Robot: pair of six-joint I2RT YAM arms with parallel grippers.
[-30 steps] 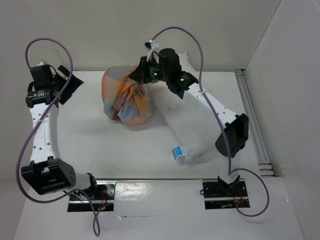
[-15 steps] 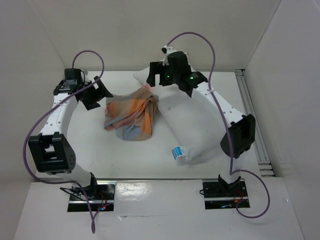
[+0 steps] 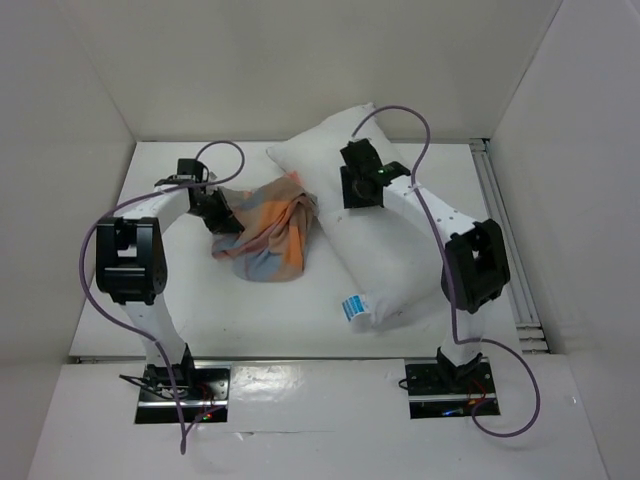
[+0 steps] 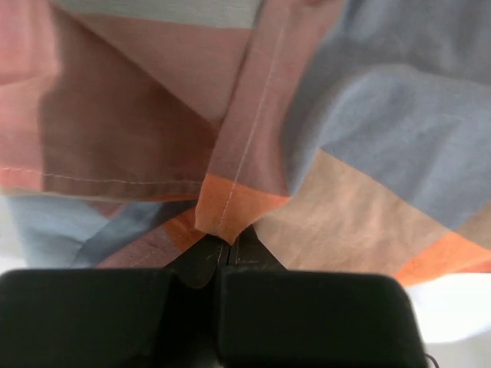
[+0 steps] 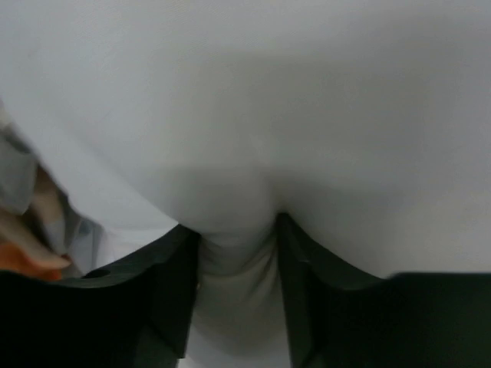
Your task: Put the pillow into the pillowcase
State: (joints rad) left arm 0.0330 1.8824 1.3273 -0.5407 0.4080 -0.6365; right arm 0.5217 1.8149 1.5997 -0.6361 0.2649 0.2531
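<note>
The white pillow (image 3: 392,262) lies slanted across the right half of the table, its blue-and-white label (image 3: 354,306) at the near end. To its left the checked pillowcase (image 3: 268,232) lies crumpled on the table. My left gripper (image 3: 221,221) is at the pillowcase's left edge. In the left wrist view it (image 4: 222,257) is shut, with a seamed edge of the pillowcase (image 4: 368,153) pinched at the tips. My right gripper (image 3: 359,196) presses down on the pillow's far half. In its wrist view it (image 5: 238,276) is closing on a bunched fold of the pillow (image 5: 268,100).
White walls enclose the table at the back and on both sides. A metal rail (image 3: 506,245) runs along the right edge. Purple cables loop over both arms. A bit of the pillowcase (image 5: 23,230) shows at the left of the right wrist view.
The right gripper let go of the raised pillowcase, which dropped flatter onto the table, then came down onto the pillow and began to close. The left arm swung in from the left and shut on the pillowcase's edge.
</note>
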